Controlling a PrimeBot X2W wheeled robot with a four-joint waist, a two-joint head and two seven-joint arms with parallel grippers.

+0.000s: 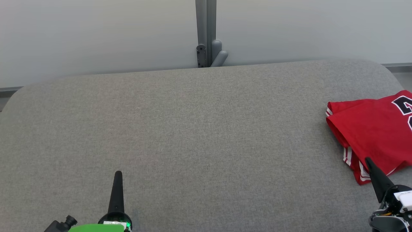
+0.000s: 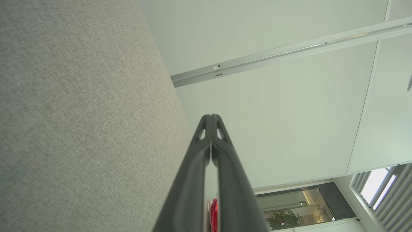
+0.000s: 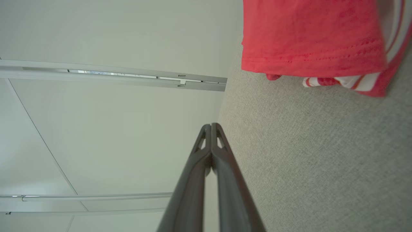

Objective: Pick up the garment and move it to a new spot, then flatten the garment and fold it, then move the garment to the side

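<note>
Garment (image 1: 373, 132) folded, lying at the right end of the grey fabric surface (image 1: 193, 129).
Red, white-striped trim, dark lettering, cut off by the head view's right edge. Left gripper (image 1: 118, 174) and right gripper (image 1: 367, 159) both pinched fully closed, nothing held. Left is over bare fabric, right tip near the garment's near edge.

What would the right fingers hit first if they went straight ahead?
Likely nothing close: the right gripper points just beside the red garment, along the grey table, toward the pale wall; depth is unclear.
</note>
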